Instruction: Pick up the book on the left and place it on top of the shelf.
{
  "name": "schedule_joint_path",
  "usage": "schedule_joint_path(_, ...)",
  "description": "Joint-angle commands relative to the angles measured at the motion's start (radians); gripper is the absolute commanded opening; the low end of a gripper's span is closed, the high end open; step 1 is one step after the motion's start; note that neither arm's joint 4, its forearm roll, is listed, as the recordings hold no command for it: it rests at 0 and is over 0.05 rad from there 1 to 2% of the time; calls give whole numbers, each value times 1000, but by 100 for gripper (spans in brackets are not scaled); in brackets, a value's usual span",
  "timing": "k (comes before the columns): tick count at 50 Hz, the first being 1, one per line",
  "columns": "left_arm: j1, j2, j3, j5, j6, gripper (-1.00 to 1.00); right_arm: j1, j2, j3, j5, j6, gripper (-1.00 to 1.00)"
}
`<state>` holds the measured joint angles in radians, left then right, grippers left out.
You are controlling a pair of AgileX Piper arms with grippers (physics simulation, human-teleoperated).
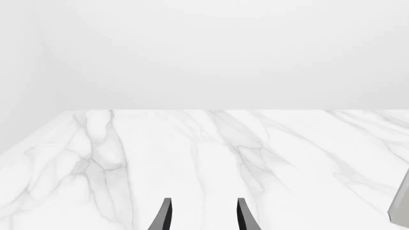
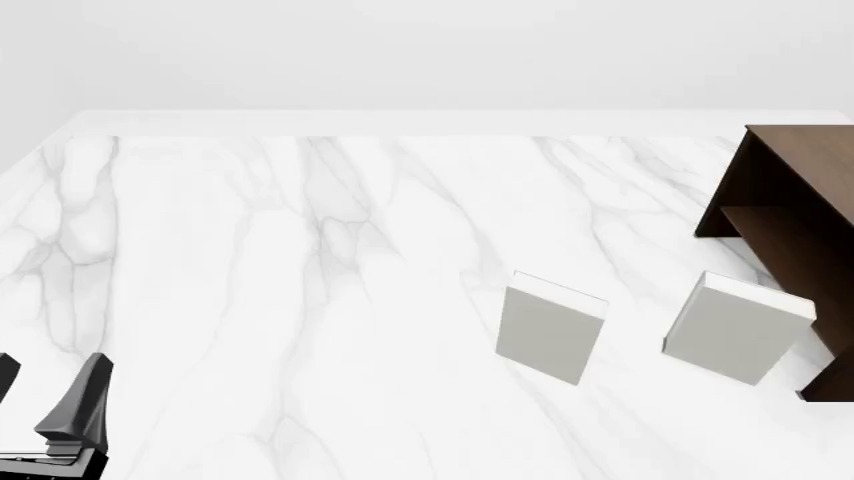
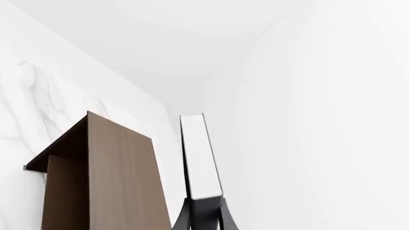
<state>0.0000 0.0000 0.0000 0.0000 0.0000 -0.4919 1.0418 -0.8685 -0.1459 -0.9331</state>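
My right gripper pinches the book by one end, held aloft beside the shelf, not yet on top. Risk: the thin end-grip lets it pivot, or an edge clips the shelf. White cover, white page edge showing. Left gripper is spread, idle.

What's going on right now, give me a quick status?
Right gripper shut on the book, held up beside the shelf. Left gripper open, empty, over the table. Two grey books standing, not in the way.
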Motion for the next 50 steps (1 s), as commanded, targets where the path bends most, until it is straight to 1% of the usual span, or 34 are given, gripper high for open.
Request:
schedule_joint_path(1, 0, 0, 0, 0, 0, 100, -11, 66, -29, -54, 4, -100)
schedule_joint_path(4, 0, 0, 0, 0, 0, 100, -11, 86, -48, -54, 8, -100)
schedule_joint_path(8, 0, 0, 0, 0, 0, 100, -6, 111, -62, -64, -2, -100)
schedule_joint_path(19, 0, 0, 0, 0, 0, 100, -7, 187, -74, -117, -18, -100)
schedule_joint_path(26, 0, 0, 0, 0, 0, 100, -14, 228, -96, -134, -26, -100)
schedule_joint_path(50, 0, 0, 0, 0, 0, 100, -39, 297, -76, -190, -41, -100)
